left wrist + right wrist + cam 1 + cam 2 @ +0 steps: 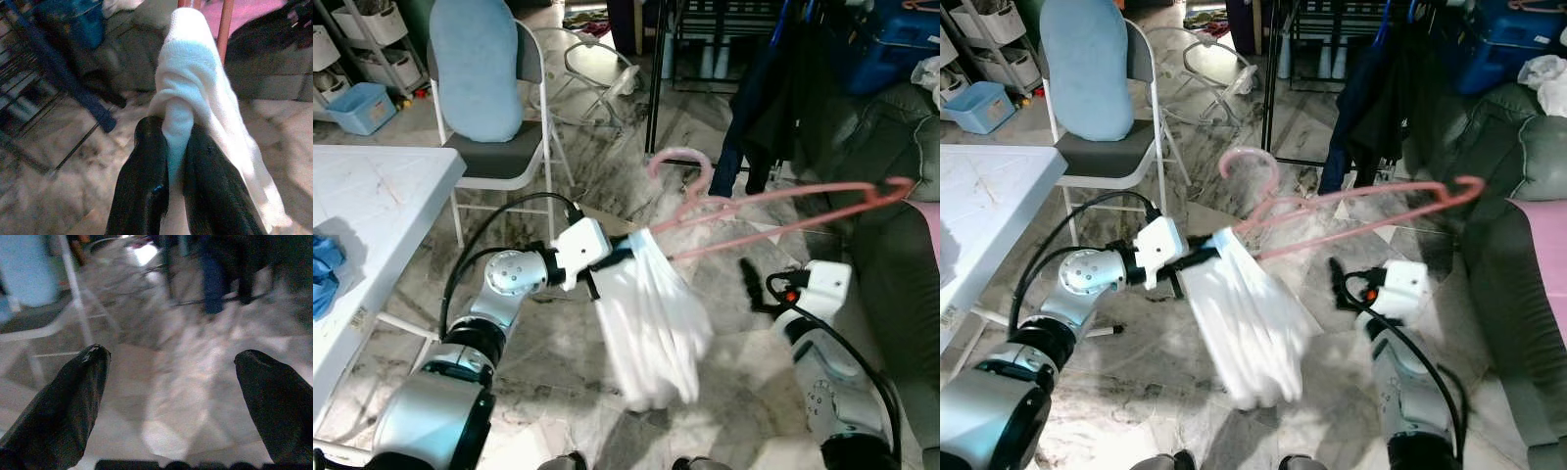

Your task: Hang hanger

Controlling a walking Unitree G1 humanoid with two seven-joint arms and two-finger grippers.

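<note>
The pink hanger (773, 211), likely light, stiff and prone to swinging, is held in mid-air above the marble floor (754, 382) through the soft white cloth (651, 323) draped on it, pinched by the left gripper (173, 161), while the right gripper (171, 377) is spread and empty.

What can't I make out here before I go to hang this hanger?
- The bar to hang on: the dark rack is cut off by the top edge in the eye views.
- Whether the left end effector pinches the pink hanger or just the white cloth: cloth wraps the spot in the left wrist view.
- The hanger's hook: motion-blurred in both eye views.
</note>
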